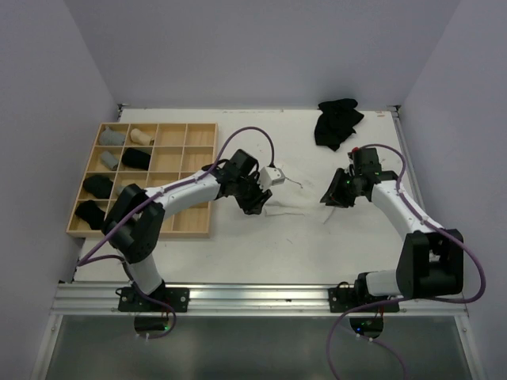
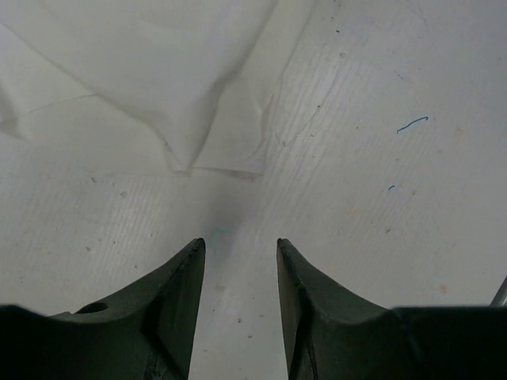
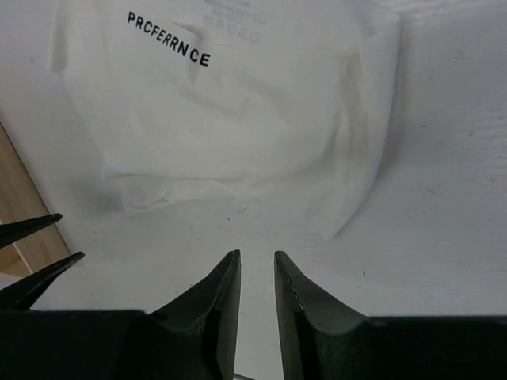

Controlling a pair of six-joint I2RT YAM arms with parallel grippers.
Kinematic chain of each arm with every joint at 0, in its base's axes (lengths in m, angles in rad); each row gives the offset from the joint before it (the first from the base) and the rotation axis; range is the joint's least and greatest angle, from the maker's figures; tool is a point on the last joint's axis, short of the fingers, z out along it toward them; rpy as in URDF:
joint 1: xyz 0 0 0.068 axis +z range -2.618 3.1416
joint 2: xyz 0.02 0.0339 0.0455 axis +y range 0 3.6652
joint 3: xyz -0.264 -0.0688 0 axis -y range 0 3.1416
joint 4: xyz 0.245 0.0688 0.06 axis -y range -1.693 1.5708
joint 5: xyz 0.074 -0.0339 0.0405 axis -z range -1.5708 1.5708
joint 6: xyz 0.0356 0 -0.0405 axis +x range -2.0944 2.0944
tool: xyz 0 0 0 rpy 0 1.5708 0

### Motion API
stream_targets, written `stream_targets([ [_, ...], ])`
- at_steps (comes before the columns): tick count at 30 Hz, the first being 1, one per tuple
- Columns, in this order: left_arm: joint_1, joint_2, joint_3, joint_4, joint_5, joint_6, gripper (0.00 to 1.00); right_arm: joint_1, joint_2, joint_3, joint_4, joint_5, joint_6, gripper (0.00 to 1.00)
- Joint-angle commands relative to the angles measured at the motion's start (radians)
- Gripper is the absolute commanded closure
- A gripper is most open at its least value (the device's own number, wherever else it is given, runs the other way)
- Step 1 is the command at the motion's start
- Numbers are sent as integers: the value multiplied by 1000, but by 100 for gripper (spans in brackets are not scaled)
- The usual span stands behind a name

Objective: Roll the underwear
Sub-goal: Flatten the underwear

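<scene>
Left gripper (image 2: 239,247): jaws spread, nothing between them, tips low over bare table (image 1: 238,253) just short of a corner of the white underwear (image 2: 158,71). Over to the right gripper (image 3: 256,257): jaws parted by only a narrow slot, also pinching nothing, aimed at the cloth's other edge (the plain one, away from the printed label). So the garment lies flat and limp between the two arms, near the middle of the table, with no roll started by the look of it. Further out, the tray (image 1: 158,124) on the left holds finished rolls (image 1: 136,157), and a black pile (image 1: 337,123) waits at the far side, well apart from the action. Now the danger, as I judge it: this cloth is thin and lies tight to the surface, so the tips could skid across the table and close on nothing, or catch just the top layer and peel it open instead of turning the edge. And if one side bites before the other, the roll would start crooked and come out loose.
</scene>
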Motion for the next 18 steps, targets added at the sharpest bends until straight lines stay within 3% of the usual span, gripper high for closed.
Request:
stream_targets([
  [1, -13, 38, 29, 117, -40, -49, 55, 20, 41, -2, 90, 12, 17, 72],
  [9, -20, 163, 151, 146, -3, -33, 54, 21, 180, 22, 168, 54, 3, 72],
  [18, -43, 249, 188, 128, 49, 10, 53, 21, 273, 56, 173, 92, -18, 72],
])
